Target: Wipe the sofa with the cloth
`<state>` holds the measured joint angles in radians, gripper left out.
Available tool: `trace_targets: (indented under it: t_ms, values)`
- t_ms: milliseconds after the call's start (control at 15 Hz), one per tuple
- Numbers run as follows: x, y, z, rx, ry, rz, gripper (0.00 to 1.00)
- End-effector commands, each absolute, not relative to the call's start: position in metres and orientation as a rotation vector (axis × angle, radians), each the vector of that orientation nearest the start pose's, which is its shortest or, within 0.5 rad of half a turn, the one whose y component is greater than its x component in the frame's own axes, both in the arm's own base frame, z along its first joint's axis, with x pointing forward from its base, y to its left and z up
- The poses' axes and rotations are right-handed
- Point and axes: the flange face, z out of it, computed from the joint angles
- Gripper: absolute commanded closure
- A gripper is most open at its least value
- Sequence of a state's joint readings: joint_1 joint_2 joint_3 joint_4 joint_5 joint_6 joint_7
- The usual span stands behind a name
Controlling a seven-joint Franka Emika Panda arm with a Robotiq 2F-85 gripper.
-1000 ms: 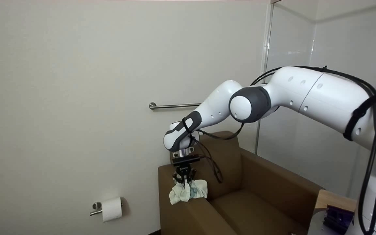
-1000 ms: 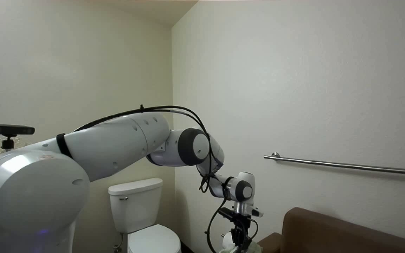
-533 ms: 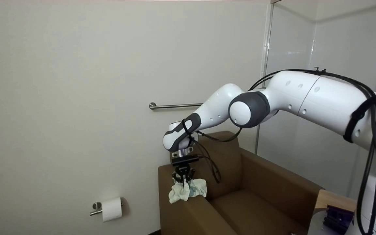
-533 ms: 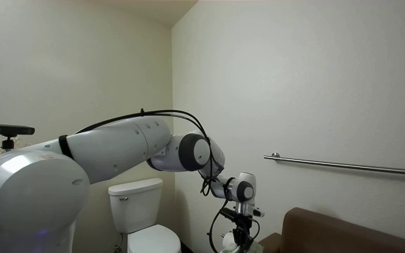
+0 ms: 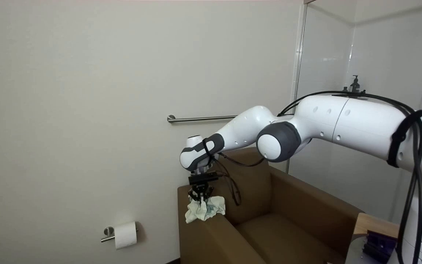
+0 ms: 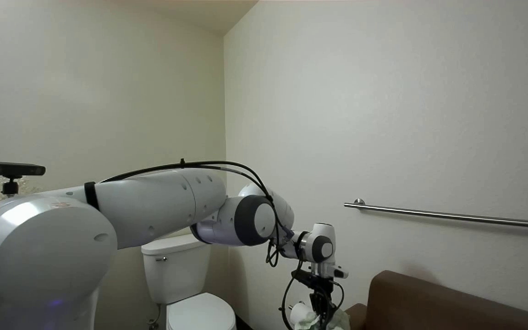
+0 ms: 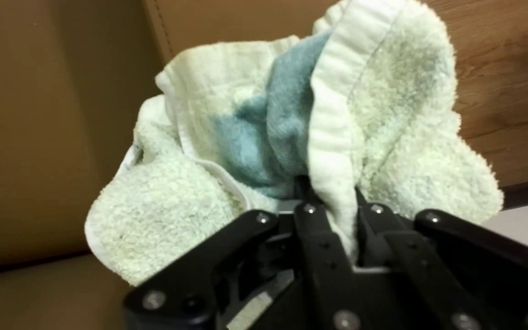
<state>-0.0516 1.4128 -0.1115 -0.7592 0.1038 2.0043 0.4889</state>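
The wiping is judged to be in progress: the crumpled cream-white terry cloth with a grey-blue patch point(image 5: 205, 211) is already held, a fold of it being pinched in the black two-fingered gripper point(image 7: 330, 197), as is shown in the wrist view. The cloth is draped over the top of one broad armrest point(image 5: 222, 236) of the boxy brown leather-like sofa point(image 5: 277, 231), near the upright backrest point(image 5: 253, 183), and appears to be in contact with the armrest. No mark of wiping can be made out, so the share already covered cannot be told. The front stretch of that armrest, the backrest, the flat seat cushion point(image 5: 291, 242) and the opposite armrest point(image 5: 313, 198) may be left to do, if the whole sofa is meant.

Compared with one second earlier, the cloth has been shifted slightly farther back along the armrest. The white jointed robot arm point(image 5: 324, 115) has been lowered, so that a dark pump bottle point(image 5: 355, 86) is exposed above it, while in an exterior view more of the glossy white toilet point(image 6: 179, 275) is hidden by it
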Motion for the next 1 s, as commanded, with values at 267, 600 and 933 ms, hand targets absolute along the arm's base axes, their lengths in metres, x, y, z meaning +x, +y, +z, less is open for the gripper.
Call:
trace_targets:
  t_ms: [267,600,933]
  values:
    - [0.768,-0.083,0.049,-3.042,0.963,0.182,0.91]
    - [0.783,-0.066,0.105,-3.038,0.929,0.155,0.91]
    - [0.771,-0.055,0.117,-3.063,1.025,0.337,0.91]
